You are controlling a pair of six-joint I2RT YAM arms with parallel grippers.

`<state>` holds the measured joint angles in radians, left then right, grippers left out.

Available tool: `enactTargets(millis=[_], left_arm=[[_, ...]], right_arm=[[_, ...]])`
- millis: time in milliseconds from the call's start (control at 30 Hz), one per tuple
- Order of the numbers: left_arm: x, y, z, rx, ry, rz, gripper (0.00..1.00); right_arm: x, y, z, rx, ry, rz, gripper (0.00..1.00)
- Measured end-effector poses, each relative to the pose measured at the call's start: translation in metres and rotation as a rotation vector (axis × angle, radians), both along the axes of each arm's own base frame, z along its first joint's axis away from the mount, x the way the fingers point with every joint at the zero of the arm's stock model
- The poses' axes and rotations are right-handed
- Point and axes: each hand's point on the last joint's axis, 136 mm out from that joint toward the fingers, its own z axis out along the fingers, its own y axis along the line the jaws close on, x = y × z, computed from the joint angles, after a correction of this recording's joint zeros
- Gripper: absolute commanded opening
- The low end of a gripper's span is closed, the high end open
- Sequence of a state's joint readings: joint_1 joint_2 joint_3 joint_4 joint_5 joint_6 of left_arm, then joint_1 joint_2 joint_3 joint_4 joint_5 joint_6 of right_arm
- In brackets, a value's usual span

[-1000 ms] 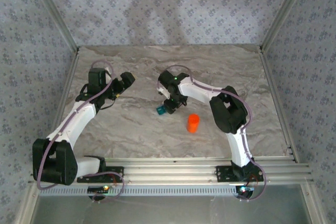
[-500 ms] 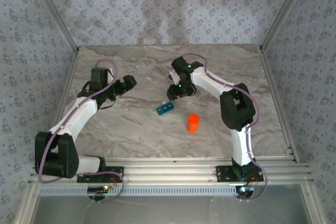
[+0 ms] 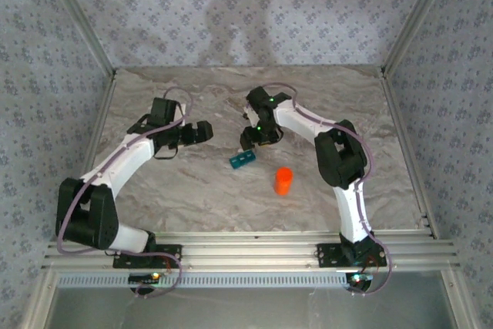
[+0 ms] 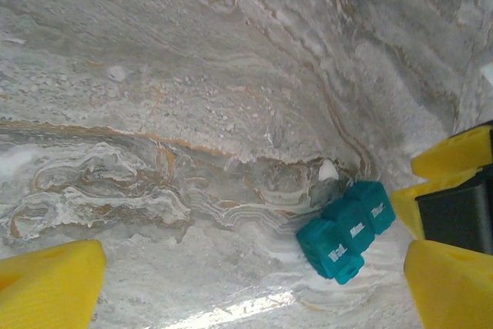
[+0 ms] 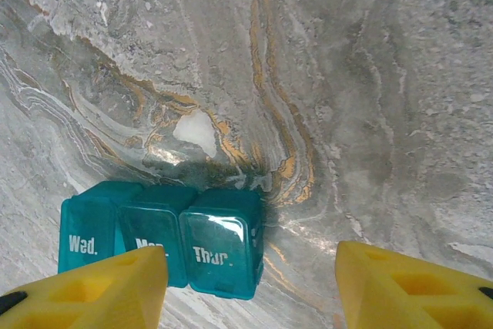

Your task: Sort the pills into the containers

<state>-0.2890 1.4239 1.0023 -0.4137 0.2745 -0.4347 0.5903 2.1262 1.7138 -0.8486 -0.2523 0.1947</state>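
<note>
Pill box (image 5: pixel 162 240) lies with its lids shut on the tabletop, partly under one finger of my right gripper (image 5: pixel 254 267), which is half-spread and empty. Closing from here would likely shove or tip it. My left gripper (image 3: pixel 202 132) hangs wide and empty, with the box ahead to its right.

The top camera looks down from high behind me; both wrist cameras sit close, sharing the teal pill box (image 3: pixel 242 160) (image 4: pixel 344 238) (image 5: pixel 166 229).

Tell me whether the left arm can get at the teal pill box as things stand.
Probably yes: the open left gripper hangs beside the pill box, bare table between them; the right gripper just beyond the box may crowd it.
</note>
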Motion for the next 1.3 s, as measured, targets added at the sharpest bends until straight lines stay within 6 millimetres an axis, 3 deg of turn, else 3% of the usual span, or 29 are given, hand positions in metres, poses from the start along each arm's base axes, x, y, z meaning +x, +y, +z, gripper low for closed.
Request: enactTargets(millis=[633,1300], left_arm=[[-0.012,-0.039,-0.019,0.189,0.009,-0.23,0.99],[-0.045,-0.081,-0.045,0.414,-0.061,-0.531,0.99]], right_arm=[[-0.012,0.0,-0.024,-0.032,0.046,0.014,0.6],[-0.014,0.003,-0.027,-0.004,0.054,0.018,0.59]])
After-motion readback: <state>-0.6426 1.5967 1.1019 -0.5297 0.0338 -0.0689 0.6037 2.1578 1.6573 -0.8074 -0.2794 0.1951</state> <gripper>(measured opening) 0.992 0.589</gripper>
